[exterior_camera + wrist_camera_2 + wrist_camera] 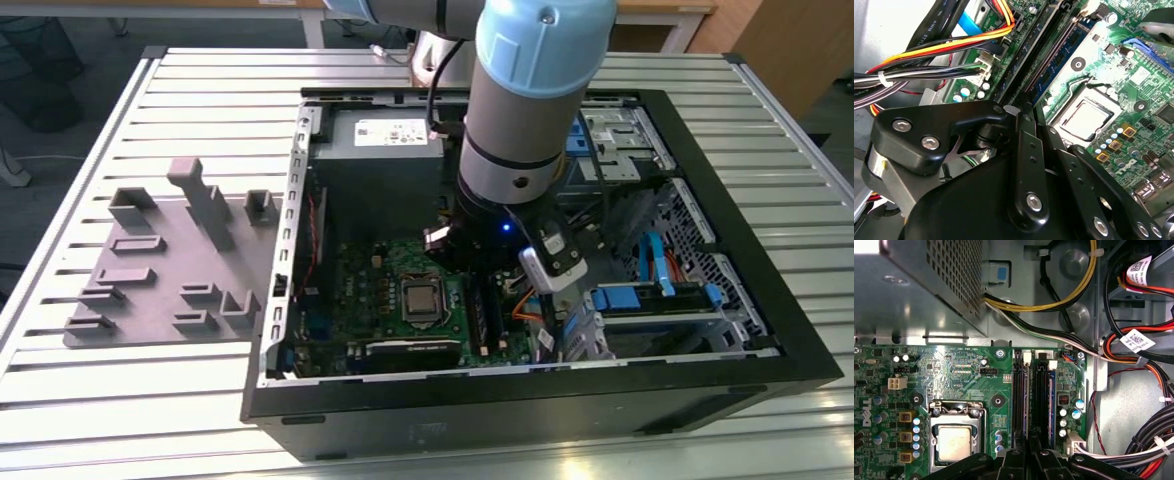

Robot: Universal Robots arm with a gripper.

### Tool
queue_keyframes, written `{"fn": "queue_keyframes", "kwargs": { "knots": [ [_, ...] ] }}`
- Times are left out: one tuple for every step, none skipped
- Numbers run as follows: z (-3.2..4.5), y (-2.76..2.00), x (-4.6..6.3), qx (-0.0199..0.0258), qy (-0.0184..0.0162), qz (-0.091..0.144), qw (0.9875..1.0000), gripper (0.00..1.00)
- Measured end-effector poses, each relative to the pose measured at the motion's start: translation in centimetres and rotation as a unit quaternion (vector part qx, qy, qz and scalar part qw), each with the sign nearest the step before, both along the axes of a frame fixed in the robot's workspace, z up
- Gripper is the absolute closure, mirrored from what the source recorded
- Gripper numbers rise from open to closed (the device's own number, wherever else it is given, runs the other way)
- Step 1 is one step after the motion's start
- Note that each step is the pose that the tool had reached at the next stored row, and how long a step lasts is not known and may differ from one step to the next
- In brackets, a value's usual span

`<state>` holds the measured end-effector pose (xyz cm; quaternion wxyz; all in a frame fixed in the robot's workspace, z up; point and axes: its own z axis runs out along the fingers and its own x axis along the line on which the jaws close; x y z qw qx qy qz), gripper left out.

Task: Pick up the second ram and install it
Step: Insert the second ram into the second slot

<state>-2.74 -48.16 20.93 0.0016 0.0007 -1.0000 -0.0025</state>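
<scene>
A blue ram stick point(1050, 405) stands edge-up in the outermost of the black memory slots point(1020, 400) on the green motherboard; in the second wrist view the ram stick point(1054, 72) is a blue strip along the slots. I cannot tell whether this is the second ram. My gripper point(1031, 447) hangs just over the slots beside that stick, its black linkages crossing the picture's edge. From outside, the gripper point(483, 290) is deep in the open computer case point(747, 330), right of the processor socket point(420, 297). In the second wrist view the gripper point(1014, 112) hides the near ends of the slots.
The power supply point(380, 150) stands at the case's far end. Bundled cables point(1144, 355) run close beside the slots. A drive cage point(667, 300) with blue clips fills the exterior view's right. A grey holder fixture point(174, 270) lies on the slatted table on the exterior view's left.
</scene>
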Motion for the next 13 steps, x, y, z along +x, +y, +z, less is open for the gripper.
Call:
{"fn": "queue_keyframes", "kwargs": {
  "knots": [
    [0.00, 0.01, 0.00, 0.0000, 0.0000, 0.000, 1.0000, 0.86],
    [0.00, 0.01, 0.00, 0.0000, 0.0000, 0.000, 1.0000, 0.86],
    [0.00, 0.02, 0.00, 0.0000, 0.0000, 0.000, 1.0000, 0.86],
    [0.00, 0.02, 0.00, 0.0000, 0.0000, 0.000, 1.0000, 0.86],
    [0.00, 0.03, 0.00, 0.0000, 0.0000, 0.000, 1.0000, 0.86],
    [0.00, 0.04, 0.00, 0.0000, 0.0000, 0.000, 1.0000, 0.86],
    [0.00, 0.04, 0.00, 0.0002, 0.0000, 0.000, 1.0000, 0.86],
    [0.00, 0.05, 0.00, 0.0005, 0.0000, 0.000, 1.0000, 0.86],
    [-0.01, 0.06, 0.00, 0.0010, 0.0000, 0.000, 1.0000, 0.86],
    [-0.01, 0.07, 0.00, 0.0013, 0.0000, 0.000, 1.0000, 0.86],
    [-0.01, 0.07, 0.00, 0.0015, 0.0000, 0.000, 1.0000, 0.86],
    [-0.02, 0.07, 0.00, 0.0016, 0.0000, 0.000, 1.0000, 0.86],
    [-0.02, 0.06, 0.00, 0.0016, 0.0000, 0.000, 1.0000, 0.86]
  ]
}}
